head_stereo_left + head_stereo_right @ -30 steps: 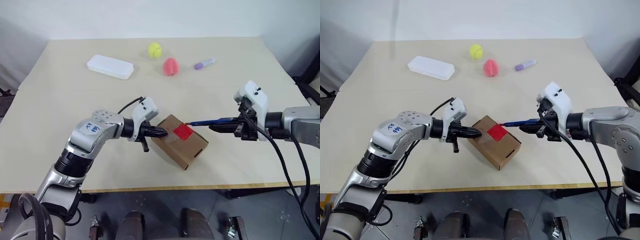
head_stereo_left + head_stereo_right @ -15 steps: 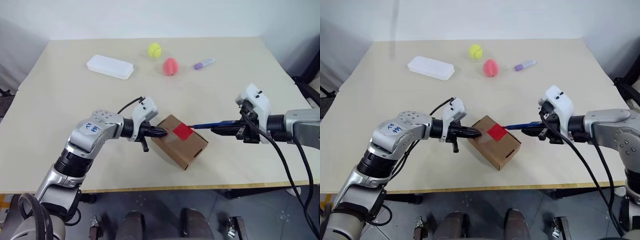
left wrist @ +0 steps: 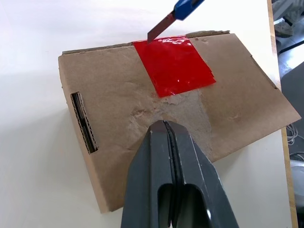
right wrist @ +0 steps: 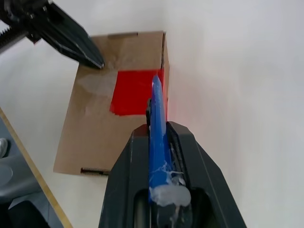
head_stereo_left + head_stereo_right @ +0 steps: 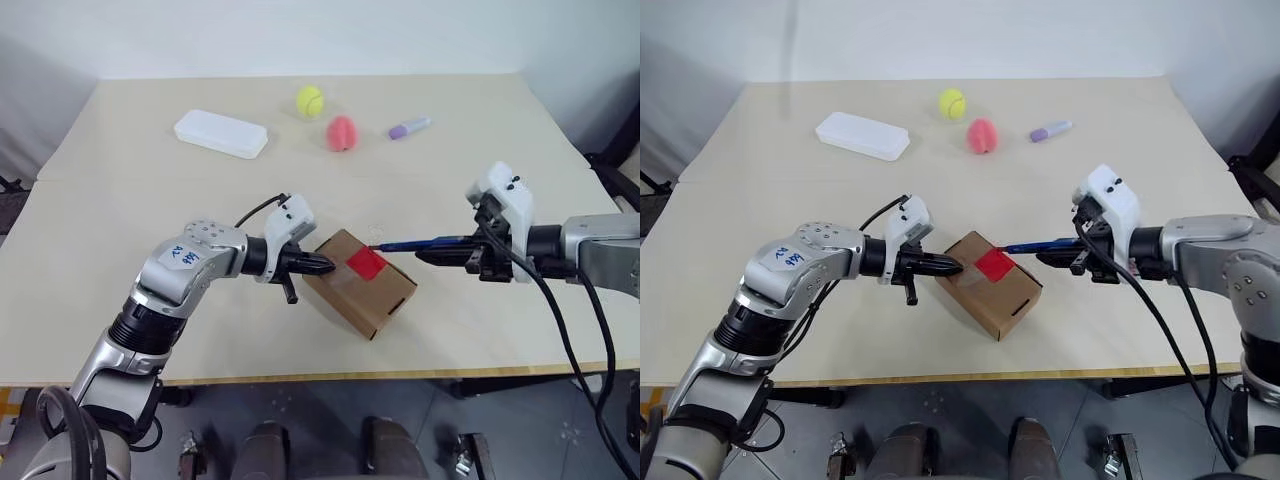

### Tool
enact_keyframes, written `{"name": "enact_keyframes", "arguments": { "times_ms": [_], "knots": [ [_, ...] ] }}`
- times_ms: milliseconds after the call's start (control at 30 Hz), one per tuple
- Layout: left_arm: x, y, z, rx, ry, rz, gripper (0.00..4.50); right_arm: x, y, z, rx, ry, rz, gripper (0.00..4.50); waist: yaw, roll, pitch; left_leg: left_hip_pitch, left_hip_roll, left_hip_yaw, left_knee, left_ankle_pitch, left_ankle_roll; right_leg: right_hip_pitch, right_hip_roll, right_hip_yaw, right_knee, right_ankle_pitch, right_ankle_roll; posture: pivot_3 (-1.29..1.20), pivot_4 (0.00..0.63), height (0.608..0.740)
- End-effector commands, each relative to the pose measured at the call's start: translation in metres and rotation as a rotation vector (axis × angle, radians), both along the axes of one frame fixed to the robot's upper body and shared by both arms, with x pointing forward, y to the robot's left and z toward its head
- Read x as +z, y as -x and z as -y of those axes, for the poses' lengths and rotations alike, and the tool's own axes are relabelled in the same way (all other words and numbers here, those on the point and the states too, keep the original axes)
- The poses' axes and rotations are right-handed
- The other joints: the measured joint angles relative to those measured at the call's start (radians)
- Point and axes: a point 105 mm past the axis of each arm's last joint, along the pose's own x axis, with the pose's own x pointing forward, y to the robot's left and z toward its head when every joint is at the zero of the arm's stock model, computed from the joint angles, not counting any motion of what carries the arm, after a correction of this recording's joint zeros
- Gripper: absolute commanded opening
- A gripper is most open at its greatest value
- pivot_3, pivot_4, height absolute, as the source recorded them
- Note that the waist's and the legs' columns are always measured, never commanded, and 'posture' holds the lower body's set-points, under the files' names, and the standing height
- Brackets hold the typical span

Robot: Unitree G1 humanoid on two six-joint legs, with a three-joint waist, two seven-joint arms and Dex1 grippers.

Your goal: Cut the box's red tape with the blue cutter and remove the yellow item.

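Returning blue cutter (image 5: 415,243) tip to red tape (image 5: 366,263) edge.

The box (image 5: 360,284) sits on the surface (image 5: 120,220), toward its near edge. The red tape (image 5: 366,263) lies on the box's top face. To the box's left, the left gripper (image 5: 325,266) has its fingertips resting on the top face beside the tape. To the box's right, the right gripper (image 5: 428,256) holds the blue cutter (image 5: 415,243), whose tip is at the tape's far edge. Behind the box, well apart, lie a case (image 5: 221,133), a ball (image 5: 309,99), a rounded item (image 5: 341,132) and a marker (image 5: 409,127).
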Motion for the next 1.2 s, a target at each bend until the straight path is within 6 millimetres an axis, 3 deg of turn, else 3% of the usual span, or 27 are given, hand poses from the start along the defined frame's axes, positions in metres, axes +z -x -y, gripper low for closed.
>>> {"name": "enact_keyframes", "arguments": {
  "times_ms": [33,333,567,900,1200],
  "knots": [
    [-0.017,-0.004,-0.010,0.059,-0.059,-0.040,0.00,0.002,0.002,0.000,0.004,0.009,0.023,0.12,0.000,0.000,0.000,0.000,0.000,0.000,0.000,0.000,0.000,0.000,0.000,0.000,0.000,0.000,0.000,0.00,0.150,0.740],
    [-0.017,-0.004,-0.011,0.062,-0.059,-0.040,0.00,-0.003,0.003,0.000,0.004,0.023,0.013,0.12,0.000,0.000,0.000,0.000,0.000,0.000,0.000,0.000,0.000,0.000,0.000,0.000,0.000,0.000,0.000,0.00,0.150,0.740],
    [-0.018,-0.001,-0.010,0.055,-0.057,-0.040,0.00,-0.007,-0.008,0.001,-0.042,0.016,0.026,0.12,-0.002,0.000,0.000,0.000,0.000,0.000,0.000,0.000,0.000,0.000,0.000,0.000,0.000,0.000,0.000,0.00,0.150,0.740],
    [-0.018,0.000,-0.010,0.052,-0.055,-0.038,0.00,-0.006,-0.013,-0.012,-0.011,-0.007,0.043,0.12,-0.004,0.000,0.000,0.001,0.000,0.000,0.000,0.000,0.000,0.000,0.000,0.000,0.001,0.000,0.000,0.00,0.150,0.740],
    [-0.018,0.002,-0.010,0.049,-0.054,-0.035,0.00,0.012,-0.004,-0.007,0.007,-0.034,0.076,0.12,-0.002,0.000,0.000,0.000,0.000,0.000,0.000,0.000,0.000,0.000,0.000,0.000,0.001,0.000,0.000,0.00,0.150,0.740]
  ]
}}
